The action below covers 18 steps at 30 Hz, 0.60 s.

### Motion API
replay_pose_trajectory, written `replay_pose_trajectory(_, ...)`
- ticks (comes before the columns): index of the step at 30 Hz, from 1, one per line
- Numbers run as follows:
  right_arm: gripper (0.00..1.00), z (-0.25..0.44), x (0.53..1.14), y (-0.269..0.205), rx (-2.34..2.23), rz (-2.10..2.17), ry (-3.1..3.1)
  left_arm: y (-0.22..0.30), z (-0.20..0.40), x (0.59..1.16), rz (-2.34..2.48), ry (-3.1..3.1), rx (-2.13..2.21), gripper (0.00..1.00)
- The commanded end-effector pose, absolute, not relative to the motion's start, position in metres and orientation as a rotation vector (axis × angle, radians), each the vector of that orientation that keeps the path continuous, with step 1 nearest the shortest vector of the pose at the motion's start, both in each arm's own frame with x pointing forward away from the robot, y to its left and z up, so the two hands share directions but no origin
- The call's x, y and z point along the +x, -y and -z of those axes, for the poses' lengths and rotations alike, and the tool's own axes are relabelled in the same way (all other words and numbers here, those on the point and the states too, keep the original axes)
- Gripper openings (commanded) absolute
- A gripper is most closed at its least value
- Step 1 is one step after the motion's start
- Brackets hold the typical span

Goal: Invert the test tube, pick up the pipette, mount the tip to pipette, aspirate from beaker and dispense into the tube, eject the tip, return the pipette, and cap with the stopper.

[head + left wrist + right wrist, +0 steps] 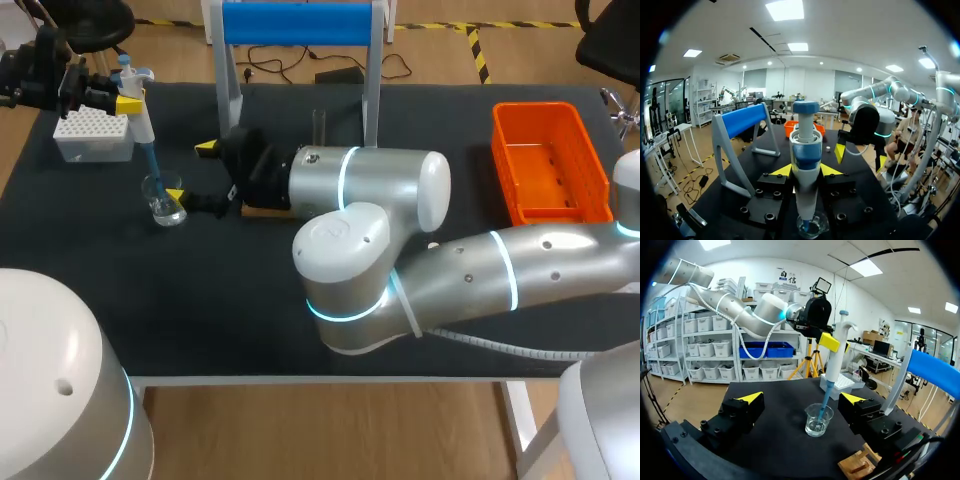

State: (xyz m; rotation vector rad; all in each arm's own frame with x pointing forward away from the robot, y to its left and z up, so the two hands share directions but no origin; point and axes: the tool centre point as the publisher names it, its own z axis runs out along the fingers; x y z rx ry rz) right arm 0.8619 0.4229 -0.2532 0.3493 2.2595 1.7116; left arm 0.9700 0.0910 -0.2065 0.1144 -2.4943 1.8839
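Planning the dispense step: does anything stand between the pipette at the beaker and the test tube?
Yes. The right gripper, open beside the beaker, and its wrist lie across the straight path from the pipette to the test tube, which stands just beyond that arm.

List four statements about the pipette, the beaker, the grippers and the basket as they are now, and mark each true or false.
1. The tip of the pipette reaches down into the beaker. True.
2. The right gripper is shut on the beaker. False: its fingers stand wide apart, with the beaker just ahead of them.
3. The left gripper holds the pipette upright between its fingers. True.
4. The white tip box sits inside the orange basket. False: the box is on the mat near the left gripper, and the basket is at the table's far right.
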Motion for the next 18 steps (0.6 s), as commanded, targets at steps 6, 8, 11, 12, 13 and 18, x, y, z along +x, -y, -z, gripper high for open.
replay_pose_trajectory(6, 1.00, 0.203, 0.861, -0.396, 0.208, -1.749, -2.363, -0.092, 0.207, 0.971, -1.885, 2.491, 0.108, 0.00)
replay_pose_trajectory(8, 1.00, 0.193, 0.862, -0.394, 0.191, -1.779, -2.372, -0.092, 0.207, 0.971, -1.885, 2.491, 0.108, 0.00)
replay_pose_trajectory(11, 1.00, 0.176, 0.864, -0.391, 0.170, -1.812, -2.389, -0.092, 0.207, 0.971, -1.885, 2.491, 0.108, 0.00)
replay_pose_trajectory(12, 1.00, 0.171, 0.865, -0.390, 0.170, -1.825, -2.392, -0.092, 0.207, 0.971, -1.885, 2.491, 0.108, 0.00)
replay_pose_trajectory(13, 1.00, 0.165, 0.867, -0.389, 0.164, -1.832, -2.399, -0.092, 0.207, 0.971, -1.885, 2.491, 0.108, 0.00)
replay_pose_trajectory(18, 1.00, 0.143, 0.880, -0.387, 0.119, -1.828, -2.456, -0.092, 0.207, 0.971, -1.885, 2.491, 0.108, 0.00)
